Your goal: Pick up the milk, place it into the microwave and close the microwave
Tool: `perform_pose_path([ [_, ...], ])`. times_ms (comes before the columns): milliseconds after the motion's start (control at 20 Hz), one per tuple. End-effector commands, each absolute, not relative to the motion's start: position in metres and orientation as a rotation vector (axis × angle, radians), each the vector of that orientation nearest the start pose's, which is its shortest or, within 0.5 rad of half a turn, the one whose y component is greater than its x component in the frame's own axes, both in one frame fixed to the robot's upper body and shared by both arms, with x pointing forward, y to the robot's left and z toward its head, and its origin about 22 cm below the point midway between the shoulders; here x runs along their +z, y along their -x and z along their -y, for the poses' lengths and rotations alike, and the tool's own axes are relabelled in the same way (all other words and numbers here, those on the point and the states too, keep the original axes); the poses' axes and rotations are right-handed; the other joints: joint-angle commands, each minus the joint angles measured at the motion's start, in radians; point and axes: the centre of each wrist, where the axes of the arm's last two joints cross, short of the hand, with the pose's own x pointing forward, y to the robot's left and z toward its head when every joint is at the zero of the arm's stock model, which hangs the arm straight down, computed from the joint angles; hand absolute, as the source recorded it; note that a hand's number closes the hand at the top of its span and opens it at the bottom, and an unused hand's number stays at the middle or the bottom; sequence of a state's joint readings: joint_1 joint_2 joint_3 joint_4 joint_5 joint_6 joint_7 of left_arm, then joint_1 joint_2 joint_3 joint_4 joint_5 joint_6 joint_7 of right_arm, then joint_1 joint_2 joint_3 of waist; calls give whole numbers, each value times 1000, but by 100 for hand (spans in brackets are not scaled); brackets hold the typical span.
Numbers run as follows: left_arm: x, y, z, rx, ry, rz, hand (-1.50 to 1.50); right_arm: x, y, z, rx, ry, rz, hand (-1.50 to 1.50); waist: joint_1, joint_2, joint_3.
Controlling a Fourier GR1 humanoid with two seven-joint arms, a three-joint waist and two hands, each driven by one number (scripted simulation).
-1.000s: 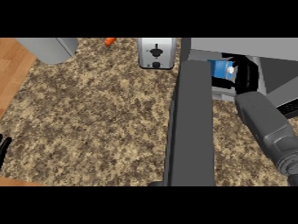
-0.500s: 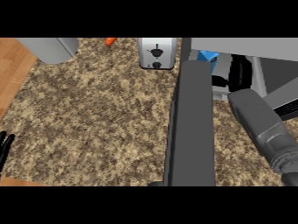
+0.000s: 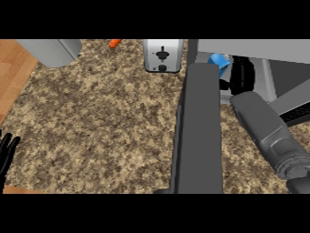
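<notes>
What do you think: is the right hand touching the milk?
Cannot tell: in the head view the right hand borders the milk, but no contact or gap shows plainly.

A speckled brown stone counter (image 3: pixel 103 113) is seen across the middle. Wooden floor (image 3: pixel 3 68) is shown from 9 to 10 o'clock, beyond the counter's slanted edge. A steel toaster (image 3: pixel 162 55) is set at 12 o'clock and a grey canister (image 3: pixel 50 51) at 11 o'clock. A small orange item (image 3: pixel 115 43) is glimpsed between them.
</notes>
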State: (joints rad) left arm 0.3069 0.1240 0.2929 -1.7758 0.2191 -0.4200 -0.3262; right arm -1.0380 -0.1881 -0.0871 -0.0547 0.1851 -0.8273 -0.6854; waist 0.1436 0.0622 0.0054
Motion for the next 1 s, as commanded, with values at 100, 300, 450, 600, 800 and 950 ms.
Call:
perform_pose_path([
  [100,3,-150,-346,-5,50,1881,-150,4,-425,210,345,956,1817,-150,-14,-6,-1],
  [300,-3,-142,-341,-4,36,1865,-150,3,-424,213,346,919,1802,-150,-28,-15,-1],
  [450,3,-145,-343,-10,15,1892,-150,-10,-417,213,310,923,1807,-150,-33,-15,0],
  [600,11,-140,-350,-8,5,1884,-150,-26,-405,225,310,880,1802,-150,-51,-24,0],
  [800,-2,-140,-335,7,19,1893,-150,-28,-405,215,298,793,1825,-150,-51,-23,-1],
  [950,1,-128,-330,22,3,1874,-150,-23,-407,231,268,680,1863,-150,-68,-34,-1],
])
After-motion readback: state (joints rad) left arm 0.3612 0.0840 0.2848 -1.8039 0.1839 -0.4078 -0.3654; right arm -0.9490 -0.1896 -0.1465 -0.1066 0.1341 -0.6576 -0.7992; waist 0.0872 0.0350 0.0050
